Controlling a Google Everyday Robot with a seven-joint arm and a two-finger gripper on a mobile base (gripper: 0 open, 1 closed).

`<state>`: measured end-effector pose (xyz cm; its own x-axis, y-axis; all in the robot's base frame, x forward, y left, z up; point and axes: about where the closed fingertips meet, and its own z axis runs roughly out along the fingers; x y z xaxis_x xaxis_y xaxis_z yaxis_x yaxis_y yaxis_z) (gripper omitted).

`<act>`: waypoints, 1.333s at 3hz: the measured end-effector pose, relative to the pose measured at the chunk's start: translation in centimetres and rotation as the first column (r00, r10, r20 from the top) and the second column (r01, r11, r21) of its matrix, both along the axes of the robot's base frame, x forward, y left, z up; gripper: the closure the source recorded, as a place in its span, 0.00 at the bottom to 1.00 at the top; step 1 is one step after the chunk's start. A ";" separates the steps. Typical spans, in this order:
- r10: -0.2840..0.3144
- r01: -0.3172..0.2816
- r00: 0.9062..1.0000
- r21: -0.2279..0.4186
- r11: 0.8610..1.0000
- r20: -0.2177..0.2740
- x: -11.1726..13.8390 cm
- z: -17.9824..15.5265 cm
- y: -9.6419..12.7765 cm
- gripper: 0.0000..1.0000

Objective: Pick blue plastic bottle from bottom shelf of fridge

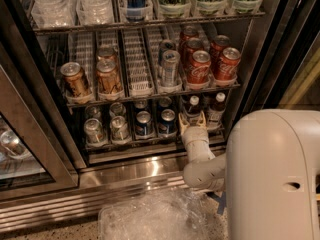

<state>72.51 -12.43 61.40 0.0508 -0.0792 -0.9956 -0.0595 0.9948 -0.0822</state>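
White gripper [193,119], jaws wide at front-right edge of the wire shelf [125,148], may topple the slim white-capped blue plastic bottle [192,105] if misaligned.

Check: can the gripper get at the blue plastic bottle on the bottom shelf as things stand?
Probably yes. The open gripper sits at the front of the bottom shelf, right before the blue plastic bottle, nothing between them. A second bottle alongside leaves little room.
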 end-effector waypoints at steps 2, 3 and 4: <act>-0.001 0.001 1.000 0.000 1.000 0.002 0.0 0.1 0.0 1.00; -0.006 0.006 0.999 0.002 1.000 0.048 -0.2 1.8 0.1 1.00; -0.010 0.010 0.997 0.006 1.000 0.082 -0.5 2.5 0.1 1.00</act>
<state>72.05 -12.30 63.87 0.1312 -0.0746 -0.9886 -0.0429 0.9958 -0.0808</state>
